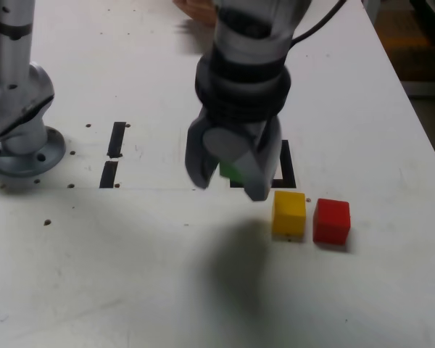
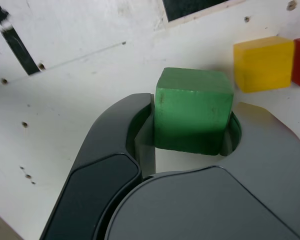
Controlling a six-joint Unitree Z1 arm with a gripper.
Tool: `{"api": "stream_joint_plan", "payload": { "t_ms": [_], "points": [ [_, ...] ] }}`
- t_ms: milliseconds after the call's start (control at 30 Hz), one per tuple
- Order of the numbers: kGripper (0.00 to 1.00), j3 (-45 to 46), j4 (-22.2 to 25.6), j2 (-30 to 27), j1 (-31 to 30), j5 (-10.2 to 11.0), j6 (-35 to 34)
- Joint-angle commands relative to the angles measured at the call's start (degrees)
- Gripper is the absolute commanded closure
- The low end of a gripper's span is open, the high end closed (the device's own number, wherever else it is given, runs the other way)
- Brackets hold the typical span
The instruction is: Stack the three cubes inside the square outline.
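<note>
The end effector (image 1: 228,174) pinches the green cube (image 2: 194,110) between its two dark jaws, one pressed against each side of the block, as the wrist view shows plainly. In the exterior view only a sliver of green (image 1: 230,172) shows between the jaws, and a soft shadow lies on the worktop (image 1: 130,275) beneath them.

Just behind the end effector lies the square outline (image 1: 287,168), most of it hidden by the arm; only its edge on the exterior view's right and part of its near border show. Whether the green cube hangs over the outline or just in front of it cannot be told.

Near the end effector, towards the exterior view's right, the yellow cube (image 1: 288,213) stands on the worktop, with the red cube (image 1: 331,221) just beside it, farther out, a narrow gap between them.

Farther off, to the exterior view's left of the end effector, two short black strips (image 1: 113,154) are marked end to end on the white, scuffed, screw-dotted surface. Beyond them the arm's grey base (image 1: 18,123) is bolted down. Bare floor (image 1: 420,58) shows past the worktop's far edge.
</note>
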Motion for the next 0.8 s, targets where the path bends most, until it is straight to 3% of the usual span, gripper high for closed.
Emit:
{"api": "stream_joint_plan", "payload": {
  "t_ms": [0,267,400,567,767],
  "points": [
    [0.88,2.92,-2.74,-0.75,-0.17,-1.35,-0.79],
    [0.88,15.15,-16.67,-0.91,-0.17,-8.42,-2.19],
    [0.81,19.65,-22.79,-0.94,-0.17,-11.03,-2.29],
    [0.63,22.64,-26.34,-0.98,-0.17,-11.68,-2.05],
    [0.43,23.4,-28.3,-1.18,-0.17,-9.94,-0.95]
  ]
}}
